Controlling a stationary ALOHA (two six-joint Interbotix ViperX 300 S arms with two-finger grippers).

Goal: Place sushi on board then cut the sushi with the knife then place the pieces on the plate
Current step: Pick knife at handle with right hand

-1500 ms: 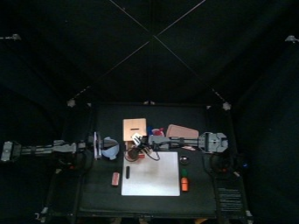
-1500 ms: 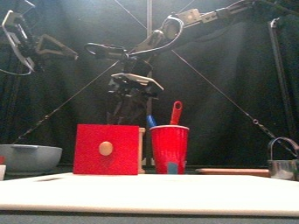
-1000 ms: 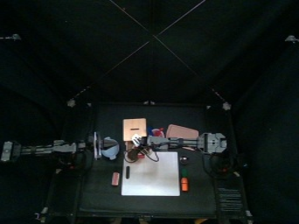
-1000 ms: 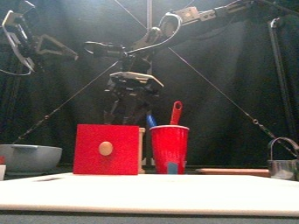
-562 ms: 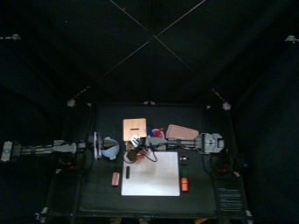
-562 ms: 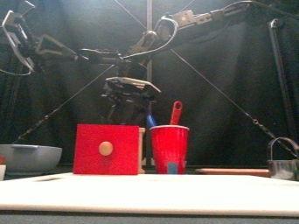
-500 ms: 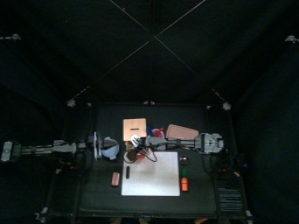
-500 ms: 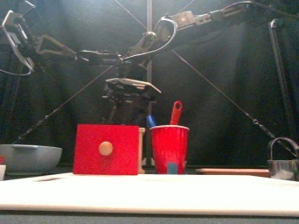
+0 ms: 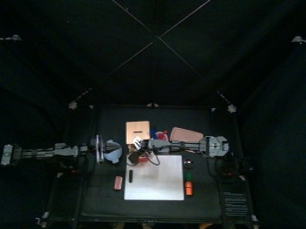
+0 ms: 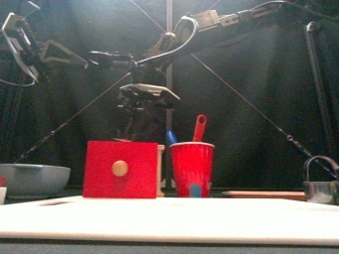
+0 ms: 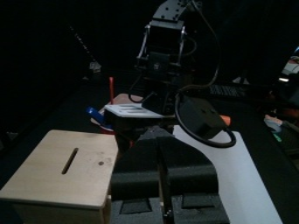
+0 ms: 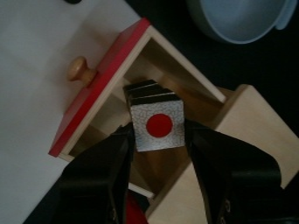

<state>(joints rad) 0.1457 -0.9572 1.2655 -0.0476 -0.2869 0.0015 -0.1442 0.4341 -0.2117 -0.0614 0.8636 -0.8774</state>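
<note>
My right gripper [image 12: 158, 131] is shut on the sushi roll [image 12: 156, 121], a dark block whose white end face has a red dot. It hangs over the open drawer, with the red drawer front [image 12: 100, 87] pulled out of the wooden box [image 9: 138, 131]. In the front view the right gripper [image 10: 142, 124] hovers above the red drawer front [image 10: 122, 169]. The red cup [image 10: 192, 169] with a blue and a red knife stands beside the box. The white board [image 9: 158, 179] lies at the front, the pink tray [image 9: 187, 134] at the back right. My left gripper [image 9: 98, 150] rests at the left, shut.
A blue-grey bowl [image 10: 30, 179] sits left of the box, close to the left gripper. A metal cutter [image 10: 322, 185] stands at the right. An orange carrot and a pinkish-red block lie beside the board's short edges.
The right gripper dipped a little over the box with the sushi still held. The left arm has not moved.
</note>
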